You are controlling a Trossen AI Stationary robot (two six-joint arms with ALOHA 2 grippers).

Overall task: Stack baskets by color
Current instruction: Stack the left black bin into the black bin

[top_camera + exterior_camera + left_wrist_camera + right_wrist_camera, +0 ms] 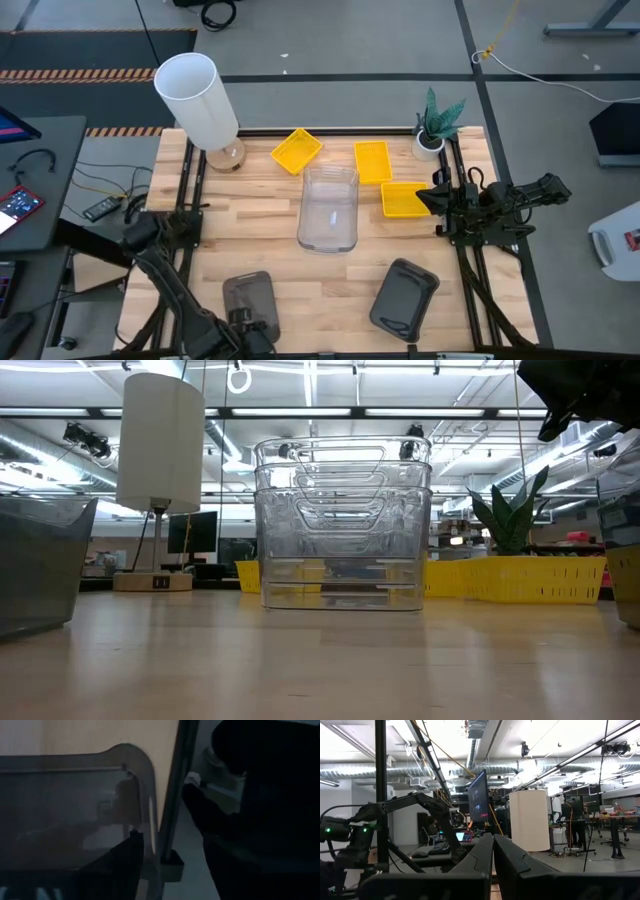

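Note:
Two dark grey baskets lie flat near the table's front edge, one at the left (pixel 248 296) and one at the right (pixel 405 296). My left gripper (pixel 252 328) reaches steeply down over the left one's near end. It is open, with one finger (pixel 122 870) over the basket's inside and the rim's corner (pixel 150 815) between the fingers. Clear baskets (pixel 328 208) stand nested at the table's middle. Three yellow baskets (pixel 296 150) (pixel 372 162) (pixel 403 198) lie apart behind them. My right gripper (pixel 493 860) is shut, parked at the right edge.
A tall white cylinder (pixel 195 95) on a round base stands at the far left corner. A small potted plant (pixel 435 125) sits at the far right. Black frame rails (pixel 185 190) run along both sides. Bare wood lies between the two grey baskets.

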